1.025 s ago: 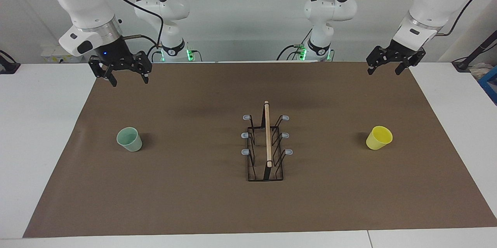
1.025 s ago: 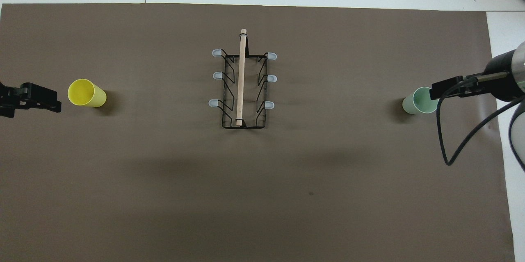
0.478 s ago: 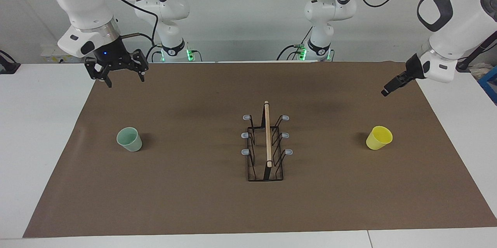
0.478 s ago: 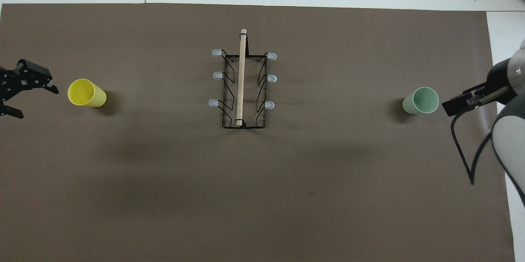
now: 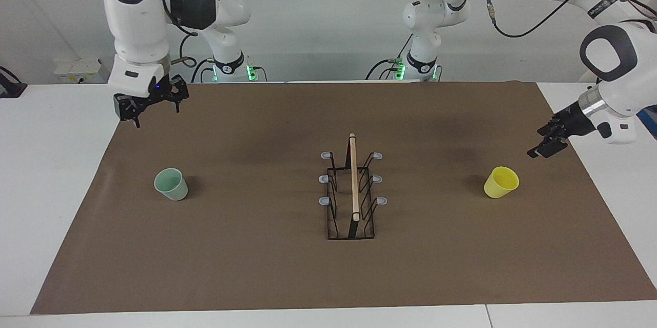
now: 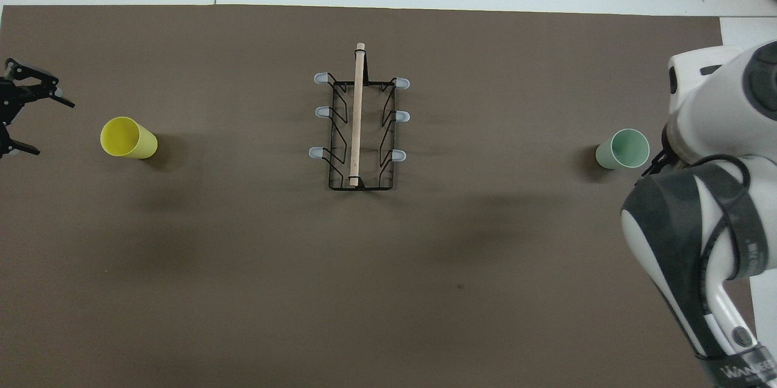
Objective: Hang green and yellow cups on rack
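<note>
The pale mint green cup (image 5: 171,184) stands upright on the brown mat toward the right arm's end, and also shows in the overhead view (image 6: 623,149). The bright yellow cup (image 5: 501,182) (image 6: 127,138) stands upright toward the left arm's end. The black wire rack (image 5: 353,179) (image 6: 358,115) with its wooden bar and grey-tipped pegs stands mid-table, with no cup on it. My right gripper (image 5: 157,116) is open and empty, up in the air over the mat's edge; the arm hides it from overhead. My left gripper (image 5: 539,151) (image 6: 51,127) is open, up in the air beside the yellow cup, apart from it.
The brown mat (image 5: 256,266) covers most of the white table (image 5: 51,164). The right arm's white links (image 6: 704,206) hang over the mat's corner beside the green cup in the overhead view.
The left gripper has come down and turned toward the yellow cup. The right arm has swung its upper links over, its gripper shifting slightly toward the table's end. Cups and rack unmoved.
</note>
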Tool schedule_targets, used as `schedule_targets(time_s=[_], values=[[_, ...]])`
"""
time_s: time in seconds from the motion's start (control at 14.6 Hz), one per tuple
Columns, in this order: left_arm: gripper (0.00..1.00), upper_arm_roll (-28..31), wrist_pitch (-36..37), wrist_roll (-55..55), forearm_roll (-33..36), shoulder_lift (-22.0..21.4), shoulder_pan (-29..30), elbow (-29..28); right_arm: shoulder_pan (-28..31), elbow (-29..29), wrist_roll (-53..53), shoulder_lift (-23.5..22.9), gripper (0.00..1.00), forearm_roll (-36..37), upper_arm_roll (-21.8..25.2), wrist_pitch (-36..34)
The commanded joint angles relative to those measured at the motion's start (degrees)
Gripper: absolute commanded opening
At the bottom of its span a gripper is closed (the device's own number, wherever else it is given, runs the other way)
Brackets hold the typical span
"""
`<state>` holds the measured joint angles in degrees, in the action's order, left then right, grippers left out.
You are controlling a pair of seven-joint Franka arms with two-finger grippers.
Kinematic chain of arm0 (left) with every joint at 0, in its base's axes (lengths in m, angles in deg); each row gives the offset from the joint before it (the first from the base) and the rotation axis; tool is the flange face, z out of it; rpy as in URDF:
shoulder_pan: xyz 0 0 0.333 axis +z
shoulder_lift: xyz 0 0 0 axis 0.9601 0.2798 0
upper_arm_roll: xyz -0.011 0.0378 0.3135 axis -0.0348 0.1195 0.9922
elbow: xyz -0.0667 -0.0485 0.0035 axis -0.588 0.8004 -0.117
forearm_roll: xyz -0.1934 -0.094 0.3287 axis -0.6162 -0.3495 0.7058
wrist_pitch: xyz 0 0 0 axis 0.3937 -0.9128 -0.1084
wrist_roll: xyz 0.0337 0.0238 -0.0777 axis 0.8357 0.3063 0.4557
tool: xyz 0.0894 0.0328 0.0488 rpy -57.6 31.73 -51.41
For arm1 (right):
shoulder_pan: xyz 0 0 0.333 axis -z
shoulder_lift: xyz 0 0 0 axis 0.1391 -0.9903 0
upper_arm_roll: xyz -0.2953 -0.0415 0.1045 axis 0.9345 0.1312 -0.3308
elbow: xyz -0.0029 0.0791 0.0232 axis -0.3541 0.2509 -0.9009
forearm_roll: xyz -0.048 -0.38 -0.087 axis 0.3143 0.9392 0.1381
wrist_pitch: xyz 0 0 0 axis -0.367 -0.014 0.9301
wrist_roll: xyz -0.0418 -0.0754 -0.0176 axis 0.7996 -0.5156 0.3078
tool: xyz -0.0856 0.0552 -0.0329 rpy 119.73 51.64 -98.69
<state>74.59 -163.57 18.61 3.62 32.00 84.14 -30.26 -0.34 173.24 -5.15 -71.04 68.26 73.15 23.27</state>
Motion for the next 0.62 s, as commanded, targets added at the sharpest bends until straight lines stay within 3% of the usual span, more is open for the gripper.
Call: schedule_targets(time_s=[0.0, 0.41, 0.55], values=[[1.00, -0.02, -0.35, -8.18, -3.16, 7.22, 3.23, 7.19, -1.41, 1.57, 4.34, -3.50, 1.00, 7.19, -0.03, 2.65], [1.00, 0.25, -9.40, -23.65, -14.74, 12.75, 9.99, 4.56, -6.25, 1.66, 6.37, -10.36, 1.00, 21.00, -0.03, 4.49], [1.00, 0.33, -12.47, -24.11, -19.49, 12.16, 10.98, -1.13, -6.52, 3.06, 6.46, -10.90, 1.00, 23.22, -0.03, 7.65]])
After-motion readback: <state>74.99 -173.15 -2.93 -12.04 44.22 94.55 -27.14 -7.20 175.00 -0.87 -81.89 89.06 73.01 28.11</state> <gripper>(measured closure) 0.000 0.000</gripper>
